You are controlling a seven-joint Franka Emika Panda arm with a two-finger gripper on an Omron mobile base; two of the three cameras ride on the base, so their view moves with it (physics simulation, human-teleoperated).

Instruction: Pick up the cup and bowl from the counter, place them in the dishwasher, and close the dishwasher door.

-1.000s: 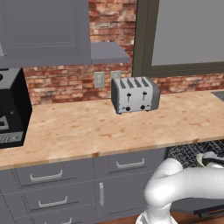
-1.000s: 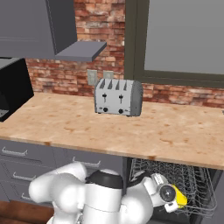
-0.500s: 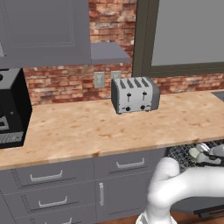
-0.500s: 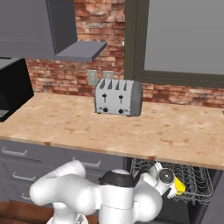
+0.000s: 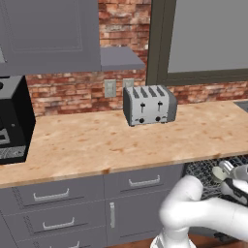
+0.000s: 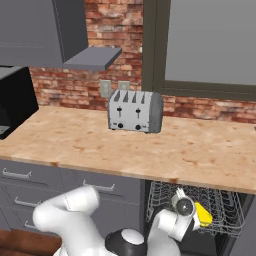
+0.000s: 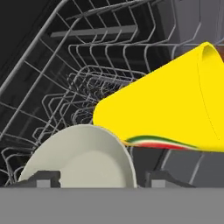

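In the left base view the counter (image 5: 111,145) carries a grey toaster (image 5: 149,105) near the brick wall and a black appliance (image 5: 14,121) at its left end, and under its right end the dishwasher (image 5: 206,169) shows its wire rack, with the white arm reaching down in front of it. In the right base view the dishwasher (image 6: 200,200) sits below the counter (image 6: 150,150), its grey rack holding the yellow cup (image 6: 203,213), which lies just beside the arm's wrist (the hand itself is hard to make out here). In the hand view the cup (image 7: 170,109) lies on its side in the rack, mouth toward the upper right, and the pale bowl (image 7: 81,157) sits close in front of the camera between the two dark fingertips (image 7: 43,178); the gripper (image 7: 103,180) has its fingers spread apart on either side of the bowl, and whether they touch it cannot be told.
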